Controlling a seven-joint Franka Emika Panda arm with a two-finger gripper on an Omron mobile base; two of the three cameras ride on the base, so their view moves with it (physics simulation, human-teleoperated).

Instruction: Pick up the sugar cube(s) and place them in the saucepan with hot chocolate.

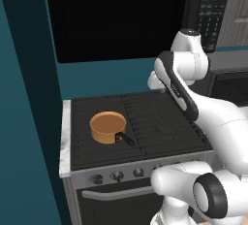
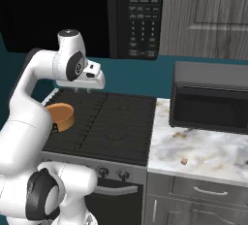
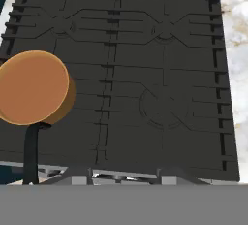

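Observation:
The small orange-copper saucepan (image 1: pixel 107 127) with a short black handle stands on the stove's front left burner, and its brown surface fills the pan (image 3: pixel 34 87) in the hand view. A tiny tan sugar cube (image 2: pixel 184 161) lies on the marble counter (image 2: pixel 218 156), right of the stove and near the front edge. My gripper (image 2: pixel 82 91) hangs above the back of the stove, pointing down, well away from the cube and behind the saucepan (image 2: pixel 61 115). Its fingers look open with nothing between them.
The black stove top (image 2: pixel 111 122) has raised grates and knobs along its front. A dark countertop microwave (image 2: pixel 210 100) stands at the back of the counter behind the cube. An overhead microwave (image 2: pixel 138 15) hangs above the stove.

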